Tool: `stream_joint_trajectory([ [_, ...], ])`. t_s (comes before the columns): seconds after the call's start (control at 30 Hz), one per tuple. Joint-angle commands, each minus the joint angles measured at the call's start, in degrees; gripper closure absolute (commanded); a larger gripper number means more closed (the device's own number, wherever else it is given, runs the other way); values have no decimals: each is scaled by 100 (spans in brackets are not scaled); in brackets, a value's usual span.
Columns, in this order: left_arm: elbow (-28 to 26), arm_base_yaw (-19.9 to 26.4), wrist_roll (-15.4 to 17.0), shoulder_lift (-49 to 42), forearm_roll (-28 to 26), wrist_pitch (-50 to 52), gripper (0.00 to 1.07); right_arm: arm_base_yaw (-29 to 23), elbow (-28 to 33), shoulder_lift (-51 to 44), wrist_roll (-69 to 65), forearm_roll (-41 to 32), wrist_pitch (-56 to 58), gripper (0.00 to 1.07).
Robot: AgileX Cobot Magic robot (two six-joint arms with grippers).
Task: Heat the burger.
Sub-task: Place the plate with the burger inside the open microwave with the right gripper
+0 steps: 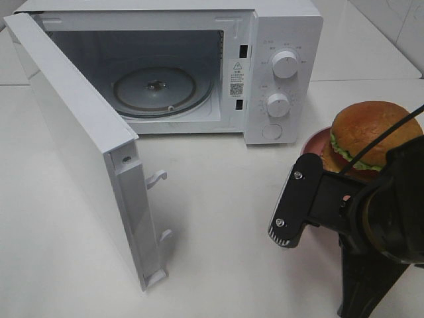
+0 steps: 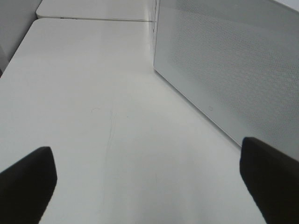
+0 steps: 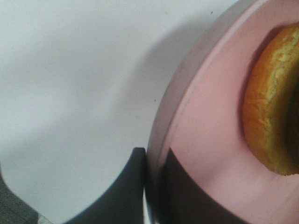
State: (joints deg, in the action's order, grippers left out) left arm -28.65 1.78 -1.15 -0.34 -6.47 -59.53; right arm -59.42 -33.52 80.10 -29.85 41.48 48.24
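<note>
Golden-bunned burger (image 1: 371,136), lettuce frill, upright on plate (image 1: 314,142)

Setting: kitchen corner staged as a robot test bench, likely a lab. Evidence: white microwave (image 1: 278,73), door (image 1: 79,132) open, glass turntable (image 1: 156,89); plain white desk (image 1: 218,199); tiled wall (image 1: 397,26); burger (image 1: 371,132) on pink plate (image 1: 317,140); black robot arm (image 1: 377,218).

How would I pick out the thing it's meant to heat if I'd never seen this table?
Find the white microwave with its door swung open. Right of its two knobs sits a pink plate, its rim pinched by the right gripper, and on it rests the burger. It is the only food: glossy golden-brown bun over a green lettuce frill.
</note>
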Motion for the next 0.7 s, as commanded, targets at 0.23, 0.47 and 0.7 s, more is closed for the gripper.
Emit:
stream_joint_trajectory([
  [0.23,11,6,-17,-103,-17,11,7,-29,11,-69,625,372,-309,107],
  [0.47,11,6,-17,-103,-17,11,7,-29,11,-69,957,699,-625,107],
  [0.7,11,6,-17,-103,-17,11,7,-29,11,-69,1415,802,-928,107],
])
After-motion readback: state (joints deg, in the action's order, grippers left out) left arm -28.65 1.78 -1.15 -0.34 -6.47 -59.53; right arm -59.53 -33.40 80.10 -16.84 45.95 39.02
